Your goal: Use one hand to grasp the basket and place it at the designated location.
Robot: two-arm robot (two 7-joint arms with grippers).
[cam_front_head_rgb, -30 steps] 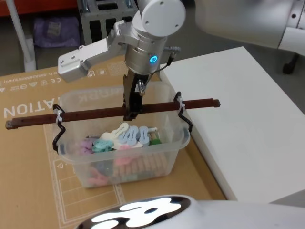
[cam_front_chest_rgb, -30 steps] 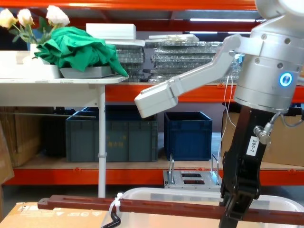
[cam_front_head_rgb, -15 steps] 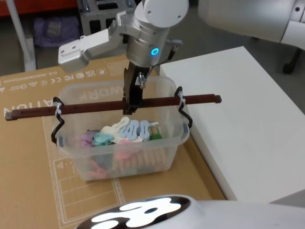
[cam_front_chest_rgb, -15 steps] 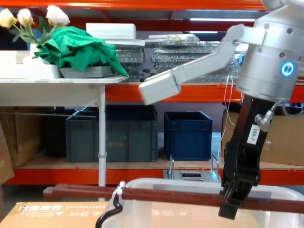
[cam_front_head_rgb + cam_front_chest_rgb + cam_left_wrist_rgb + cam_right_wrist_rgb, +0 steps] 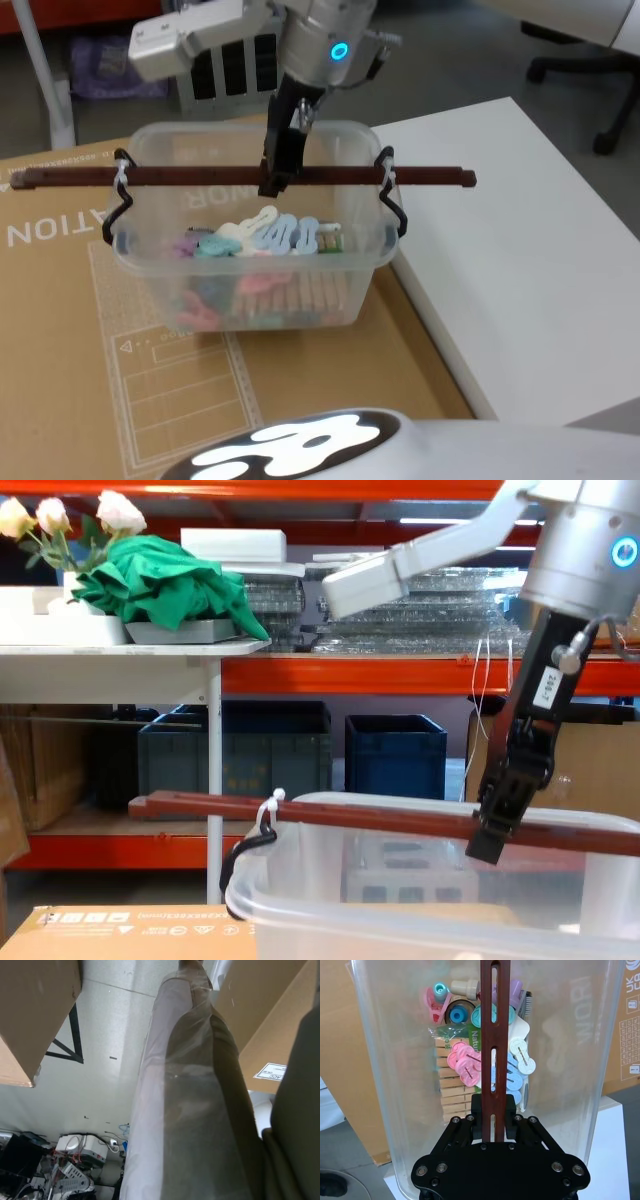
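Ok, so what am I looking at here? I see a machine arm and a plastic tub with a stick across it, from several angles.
This is a robot with two arms, each ending in a gripper, which serves as its hand. Four cameras took these pictures: one on the head looking down, one on the chest looking across, and one on each wrist. The right gripper is shut on the reddish-brown bar handle of the translucent basket, which is over a brown cardboard sheet beside a white table. Inside lie wooden clothes pegs and coloured clips. The left arm is idle; its wrist camera faces floor and cardboard boxes.
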